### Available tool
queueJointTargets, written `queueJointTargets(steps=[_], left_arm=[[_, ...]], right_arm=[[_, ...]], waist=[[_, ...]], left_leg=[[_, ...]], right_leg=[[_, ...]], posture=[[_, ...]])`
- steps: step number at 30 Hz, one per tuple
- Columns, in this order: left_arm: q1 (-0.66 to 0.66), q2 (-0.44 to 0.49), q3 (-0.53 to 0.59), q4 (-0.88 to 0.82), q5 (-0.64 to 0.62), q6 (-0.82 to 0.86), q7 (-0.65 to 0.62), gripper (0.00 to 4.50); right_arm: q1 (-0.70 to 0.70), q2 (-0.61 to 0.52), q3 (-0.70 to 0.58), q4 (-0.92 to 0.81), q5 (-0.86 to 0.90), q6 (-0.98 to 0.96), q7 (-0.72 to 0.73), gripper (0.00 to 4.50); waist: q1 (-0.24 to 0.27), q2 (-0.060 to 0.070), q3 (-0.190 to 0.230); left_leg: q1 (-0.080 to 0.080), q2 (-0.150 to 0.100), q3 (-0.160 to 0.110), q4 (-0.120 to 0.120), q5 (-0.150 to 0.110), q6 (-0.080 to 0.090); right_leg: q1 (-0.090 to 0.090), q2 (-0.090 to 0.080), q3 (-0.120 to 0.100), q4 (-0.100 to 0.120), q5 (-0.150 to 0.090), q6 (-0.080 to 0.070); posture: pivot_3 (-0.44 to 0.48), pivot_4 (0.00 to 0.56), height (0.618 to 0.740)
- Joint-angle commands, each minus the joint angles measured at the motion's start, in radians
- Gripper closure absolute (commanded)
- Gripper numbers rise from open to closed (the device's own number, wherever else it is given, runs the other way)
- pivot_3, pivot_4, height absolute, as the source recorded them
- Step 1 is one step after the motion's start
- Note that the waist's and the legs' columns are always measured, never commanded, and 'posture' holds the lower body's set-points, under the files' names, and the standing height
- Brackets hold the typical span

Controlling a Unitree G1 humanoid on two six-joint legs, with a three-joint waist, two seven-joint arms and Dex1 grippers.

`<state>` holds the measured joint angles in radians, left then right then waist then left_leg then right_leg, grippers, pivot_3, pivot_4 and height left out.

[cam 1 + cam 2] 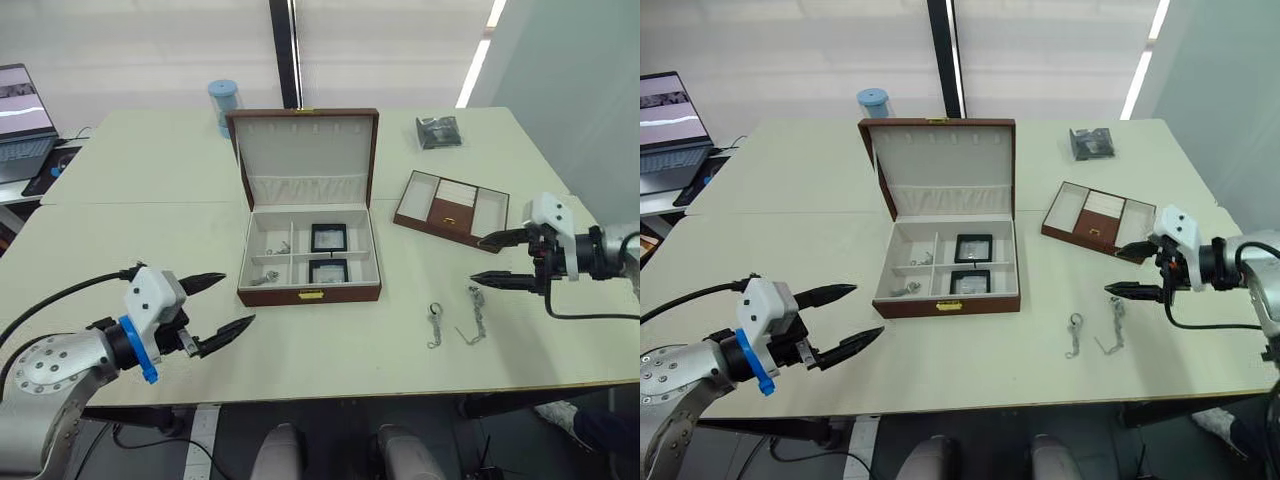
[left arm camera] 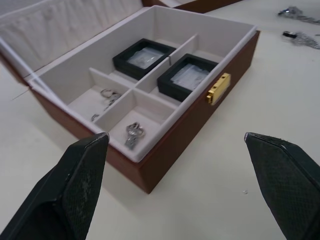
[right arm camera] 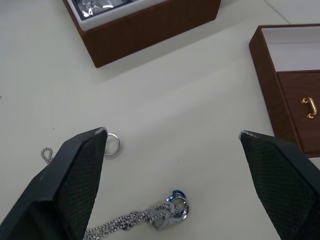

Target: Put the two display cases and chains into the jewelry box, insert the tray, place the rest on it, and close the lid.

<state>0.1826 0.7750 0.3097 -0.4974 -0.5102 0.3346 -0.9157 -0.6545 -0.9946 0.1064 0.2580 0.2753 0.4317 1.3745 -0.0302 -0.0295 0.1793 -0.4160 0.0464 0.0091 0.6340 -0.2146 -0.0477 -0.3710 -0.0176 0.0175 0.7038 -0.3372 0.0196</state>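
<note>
1. Right now I see the jewelry box (image 1: 310, 262) standing open on the table (image 1: 150, 210), and I place everything else by it.
2. Its lid (image 1: 303, 155) stands upright at the back edge, cream lining facing me, with a gathered pocket low down and a row of small hooks near the top.
3. Both display cases (image 1: 328, 237) (image 1: 328, 271) lie in the box's right-hand compartments, one behind the other, windows up.
4. Two chains are in the box as well: one (image 2: 106, 98) in the rear left compartment and one (image 2: 132, 135) in the front left compartment.
5. Two more chains (image 1: 435, 325) (image 1: 475, 314) lie on the table in front of the box and to its right, side by side and well apart from the box wall.
6. I see the tray (image 1: 452, 208) to the right of the box on the table, set at an angle, its brown middle section carrying a small gold piece.
7. My left gripper (image 1: 222, 303) hangs in front of the box's left front corner, fingers spread wide with nothing between them.
8. My right gripper (image 1: 488, 260) hangs to the right of the box, between the tray and the loose chains, fingers spread and empty; in the right wrist view the loose chains lie just below its fingertips.
9. Behind the box I see a blue-capped container (image 1: 224, 104), and behind the tray a small dark packet (image 1: 438, 131).
10. Far left of the box, a laptop (image 1: 24, 120) sits open.
</note>
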Motion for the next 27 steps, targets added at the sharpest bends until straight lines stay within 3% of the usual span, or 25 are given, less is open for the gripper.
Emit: queueJointTargets(steps=[1,6,12,20,25,27], left_arm=[[-0.008,-0.033,-0.068,-0.053,0.004,-0.060,-0.021,0.00],[-0.027,-0.068,-0.162,-0.040,0.039,-0.114,-0.036,0.00],[-0.043,-0.083,-0.195,-0.009,0.055,-0.169,-0.050,0.00],[-0.022,-0.089,-0.209,-0.043,0.046,-0.147,-0.025,0.00],[-0.028,-0.081,-0.203,-0.068,0.033,-0.112,0.000,0.00],[-0.028,-0.080,-0.202,-0.078,0.031,-0.105,0.006,0.00]], right_arm=[[-0.122,0.020,0.056,0.172,-0.096,-0.116,0.048,0.03],[-0.328,0.112,0.137,0.557,-0.251,-0.309,0.023,0.03],[-0.468,0.220,0.188,0.902,-0.411,-0.480,-0.137,0.03],[-0.493,0.286,0.152,1.043,-0.469,-0.506,-0.271,0.03],[-0.491,0.309,0.127,1.062,-0.477,-0.497,-0.284,0.03],[-0.490,0.314,0.121,1.065,-0.483,-0.494,-0.289,0.39]], waist=[[-0.001,0.000,0.000],[-0.003,0.000,0.000],[-0.002,0.000,0.000],[-0.001,0.001,0.000],[-0.002,0.001,0.000],[-0.003,0.001,0.000]], left_leg=[[0.000,0.000,0.000,0.000,0.000,0.000],[0.000,0.000,0.000,0.000,0.000,0.000],[0.000,0.000,0.001,0.000,0.000,0.000],[0.000,0.000,0.001,0.000,0.000,0.000],[0.000,0.000,0.001,0.000,0.000,0.000],[0.001,0.001,0.001,0.000,0.000,0.000]], right_leg=[[0.000,0.000,0.000,0.000,0.000,0.000],[0.000,0.001,0.000,0.000,0.000,0.000],[0.000,0.001,0.001,0.000,0.000,0.000],[0.000,0.000,0.001,0.000,0.000,0.000],[0.000,0.000,0.001,0.000,0.000,-0.001],[0.000,0.000,0.001,0.000,0.000,-0.001]], posture=[[0.000,0.150,0.740],[0.000,0.150,0.740],[0.000,0.150,0.740],[0.000,0.150,0.740],[0.000,0.150,0.740],[0.000,0.150,0.740]])
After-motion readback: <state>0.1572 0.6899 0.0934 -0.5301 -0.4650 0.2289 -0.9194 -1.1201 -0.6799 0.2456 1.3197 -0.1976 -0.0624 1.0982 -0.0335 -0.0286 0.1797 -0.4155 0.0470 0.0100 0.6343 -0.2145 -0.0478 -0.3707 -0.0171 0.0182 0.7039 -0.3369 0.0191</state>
